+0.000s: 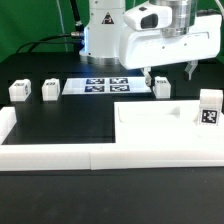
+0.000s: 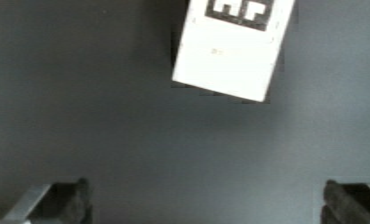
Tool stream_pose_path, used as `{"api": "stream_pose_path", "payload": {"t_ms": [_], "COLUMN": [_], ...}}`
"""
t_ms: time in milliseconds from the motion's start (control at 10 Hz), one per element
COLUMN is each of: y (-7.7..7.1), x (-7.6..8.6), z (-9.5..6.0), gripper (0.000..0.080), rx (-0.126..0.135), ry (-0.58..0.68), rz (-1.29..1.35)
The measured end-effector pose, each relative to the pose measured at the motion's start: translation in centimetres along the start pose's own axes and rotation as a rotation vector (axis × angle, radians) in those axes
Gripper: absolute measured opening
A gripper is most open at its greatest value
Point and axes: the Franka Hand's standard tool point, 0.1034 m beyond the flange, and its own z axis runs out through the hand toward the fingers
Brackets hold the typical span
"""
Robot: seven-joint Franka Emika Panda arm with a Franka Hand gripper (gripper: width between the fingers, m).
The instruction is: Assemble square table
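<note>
Ext. view: the tool is held wide open and empty at upper right, close over a leg lying on the table, prob. lined up for a pick. The tabletop is set lower right against the border wall, likely to stop sliding. Another leg is stood at its right corner.

Wrist view: the leg is seen skewed vs. the fingers, so wrist rotation is prob. needed.

The claw points straight down, its fingers spread wide
</note>
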Motion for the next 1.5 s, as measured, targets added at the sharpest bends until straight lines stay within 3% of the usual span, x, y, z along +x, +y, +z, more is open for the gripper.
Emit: {"api": "stream_pose_path", "payload": {"t_ms": [300, 900, 1100, 1400, 1500], "y": [0.3, 1.2, 0.2, -1.2, -1.0], "x": [-2.8, -3.3, -2.5, -3.2, -3.1], "z": [1.0, 1.6, 2.3, 2.9, 2.9], "gripper": [0.0649, 0.0649, 0.0649, 0.0649, 0.0649], "rx": [0.035, 0.067, 0.052, 0.045, 0.046], "ry": [-0.366, -0.786, -0.789, -0.799, -0.797], "rz": [0.166, 0.22, 0.233, 0.221, 0.225]}}
